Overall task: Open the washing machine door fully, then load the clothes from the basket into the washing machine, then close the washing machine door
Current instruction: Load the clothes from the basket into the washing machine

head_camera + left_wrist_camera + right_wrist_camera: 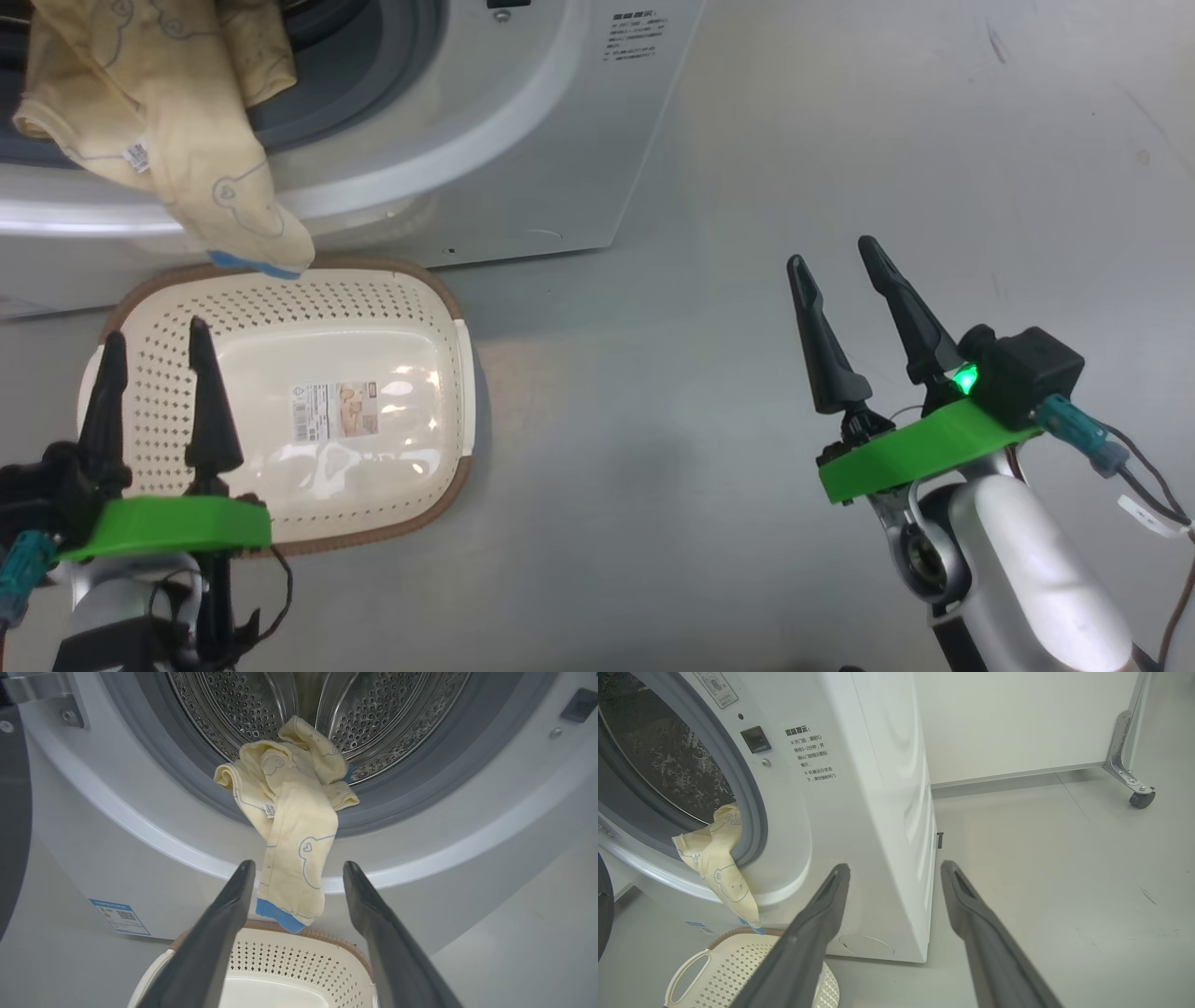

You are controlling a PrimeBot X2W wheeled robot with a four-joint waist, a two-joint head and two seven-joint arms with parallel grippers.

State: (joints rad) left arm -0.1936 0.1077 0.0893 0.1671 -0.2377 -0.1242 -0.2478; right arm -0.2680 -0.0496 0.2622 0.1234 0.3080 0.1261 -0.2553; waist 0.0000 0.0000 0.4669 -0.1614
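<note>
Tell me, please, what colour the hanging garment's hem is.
The hem is bright blue; the left wrist view shows it best.

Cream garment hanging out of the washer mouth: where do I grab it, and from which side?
Take the garment by its free-hanging strip, just above the blue cuff, coming straight from the front with the open left pincer. That part hangs flat and loose. The top is bunched on the grey rim, so it is probably harder to pinch.

Floor (1041, 858) grey, smooth, lightly scuffed. Wall (1017, 718) white, pale skirting strip (1017, 775). Metal frame leg (1122, 742) on black caster (1141, 799).
</note>
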